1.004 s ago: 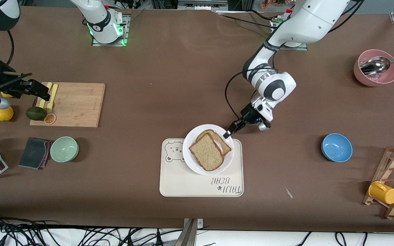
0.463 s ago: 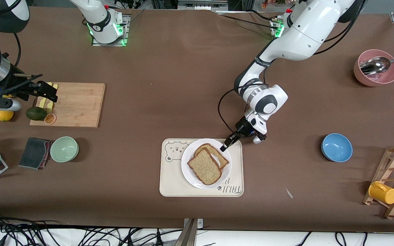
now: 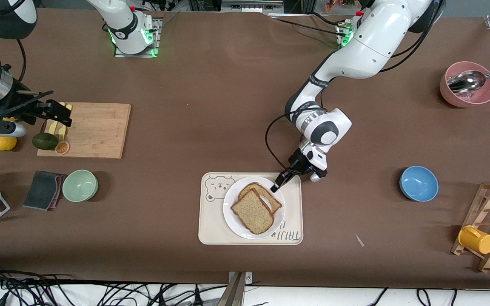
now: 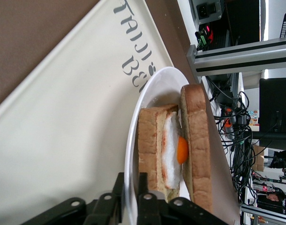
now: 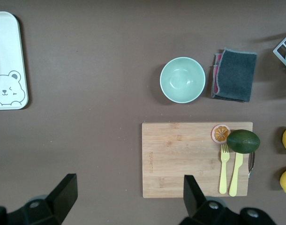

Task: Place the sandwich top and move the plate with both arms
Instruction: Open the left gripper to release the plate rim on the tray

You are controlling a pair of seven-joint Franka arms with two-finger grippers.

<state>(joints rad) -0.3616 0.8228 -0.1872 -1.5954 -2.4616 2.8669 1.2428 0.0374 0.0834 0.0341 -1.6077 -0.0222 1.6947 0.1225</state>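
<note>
cutting board (image 5: 197, 158), green bowl (image 5: 182, 79), avocado (image 5: 243, 141)

1. My left gripper (image 3: 277, 185) has matt black fingers.
2. The plate (image 3: 233, 216) they pinch looks glossy and smooth.
3. The sandwich top (image 3: 252, 211) is rough, speckled and grainy.
4. The tray (image 3: 211, 227) is smooth and matt.
5. The cutting board (image 3: 96, 129) is pale wood.

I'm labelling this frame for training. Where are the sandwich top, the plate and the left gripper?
sandwich top (image 3: 252, 211): front view, middle of its speckled face.
plate (image 3: 229, 212): front view, bare white rim.
left gripper (image 3: 275, 187): front view, between its fingertips, at the plate's rim.
</note>
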